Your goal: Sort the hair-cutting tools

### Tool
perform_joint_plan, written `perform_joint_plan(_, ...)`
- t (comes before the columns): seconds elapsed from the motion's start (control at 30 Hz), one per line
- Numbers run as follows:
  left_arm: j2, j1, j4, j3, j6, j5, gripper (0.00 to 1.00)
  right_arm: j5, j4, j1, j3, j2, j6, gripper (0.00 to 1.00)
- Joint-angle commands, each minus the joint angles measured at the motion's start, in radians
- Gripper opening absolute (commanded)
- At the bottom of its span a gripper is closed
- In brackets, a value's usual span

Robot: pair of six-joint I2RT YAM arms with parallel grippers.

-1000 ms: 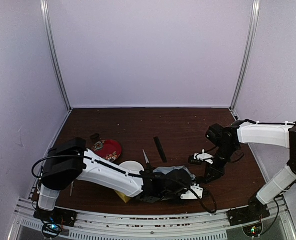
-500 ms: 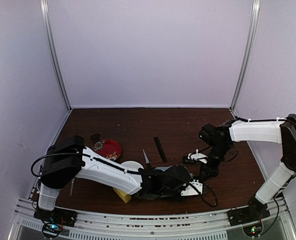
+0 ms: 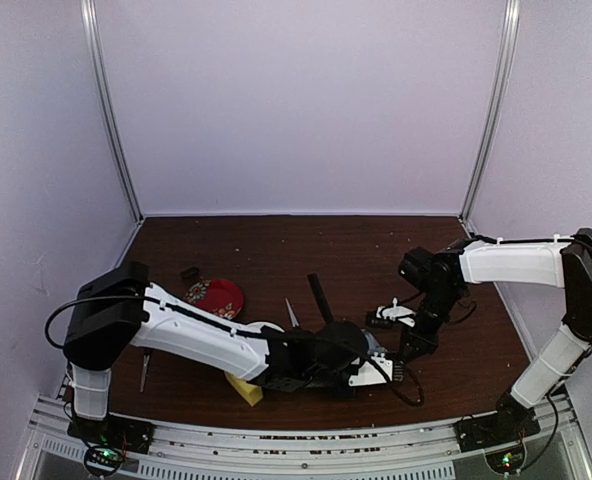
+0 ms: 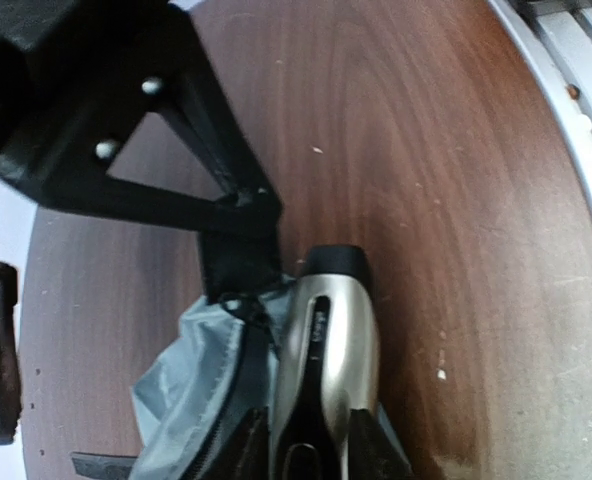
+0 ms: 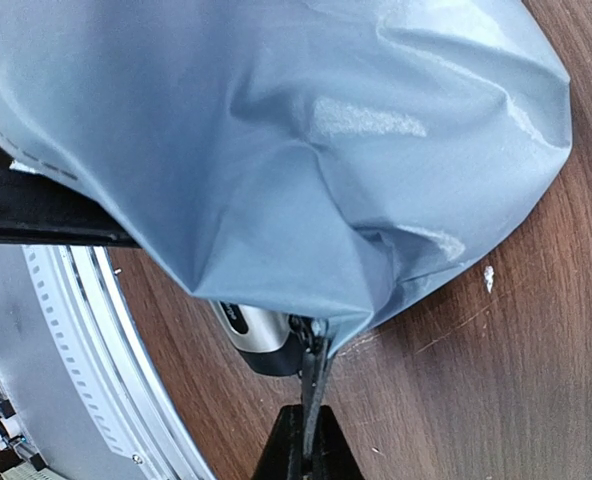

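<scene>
silver-and-black clipper [image 4: 328,370], grey-blue pouch [image 5: 276,150], red patterned plate [image 3: 216,297]

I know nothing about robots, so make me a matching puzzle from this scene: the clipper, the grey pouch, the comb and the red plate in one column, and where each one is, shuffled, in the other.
Things:
1. clipper
2. grey pouch
3. comb
4. red plate

Places:
A. edge pinched by the right fingers
B. towards the table's left side
C. gripped by the left fingers
D. lying loose mid-table, nothing holding it

Pairs: 1-C, 2-A, 3-D, 4-B
</scene>
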Motion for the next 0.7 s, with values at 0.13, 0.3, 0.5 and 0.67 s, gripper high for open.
perform_joint_plan(0.13, 0.108, 0.002, -0.242, 0.251, 0.031, 0.036, 0.37, -0.022, -0.003, 0.000, -0.014, -0.025, 0.001, 0.00)
perform_joint_plan(0.3, 0.190, 0.003, -0.333, 0.332, 0.031, -0.004, 0.37, -0.027, -0.004, 0.000, -0.018, -0.033, 0.000, 0.00)
perform_joint_plan(0.5, 0.184, 0.002, -0.369, 0.323, 0.029, 0.017, 0.36, -0.028, -0.004, 0.000, -0.016, -0.028, -0.001, 0.00)
perform_joint_plan(0.67, 0.171, 0.004, -0.374, 0.302, 0.025, 0.016, 0.40, -0.030, -0.006, 0.000, -0.016, -0.026, -0.001, 0.00)
